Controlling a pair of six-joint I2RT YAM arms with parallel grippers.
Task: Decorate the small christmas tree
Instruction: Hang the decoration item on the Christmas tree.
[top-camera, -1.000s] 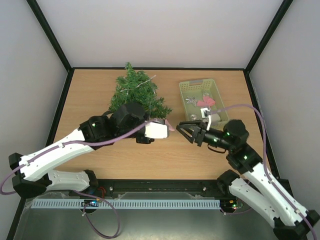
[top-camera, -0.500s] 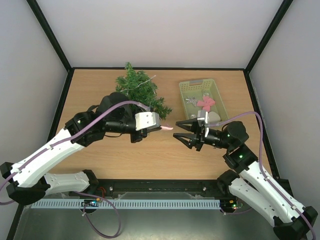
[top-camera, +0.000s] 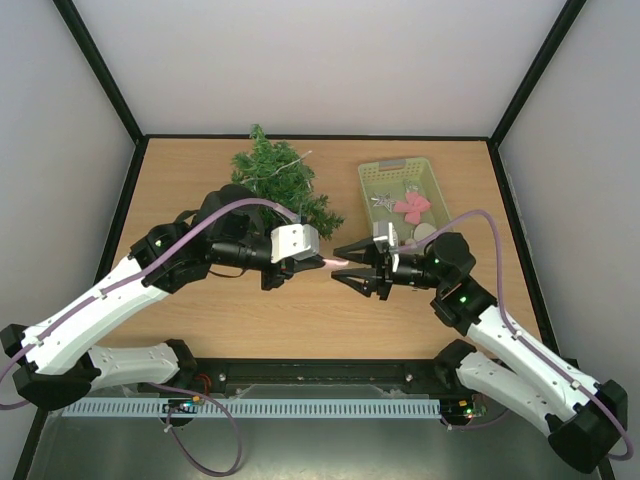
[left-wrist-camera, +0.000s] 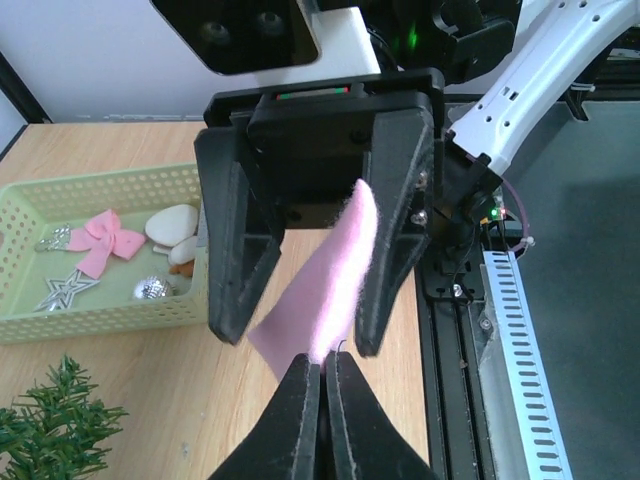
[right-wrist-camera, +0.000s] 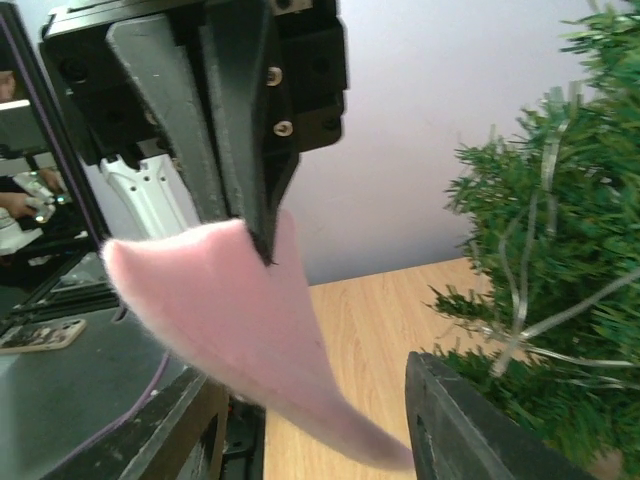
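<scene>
Currently: small dark green bristly christmas tree (top-camera: 275, 182) lies far on your wooden table (top-camera: 300, 320), one silver strand (top-camera: 292, 160) on it. Just in front of it, your left gripper (top-camera: 322, 260) pinches a pink felt scrap (left-wrist-camera: 325, 270); right gripper (top-camera: 347, 268) gapes around it. Right of tree, pale green basket (top-camera: 398, 165) holds unhung ornaments (top-camera: 411, 207).

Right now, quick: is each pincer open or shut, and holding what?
Left pincer: shut on the pink felt piece.
Right pincer: open, one finger on each side of the felt, not clamping it.
</scene>
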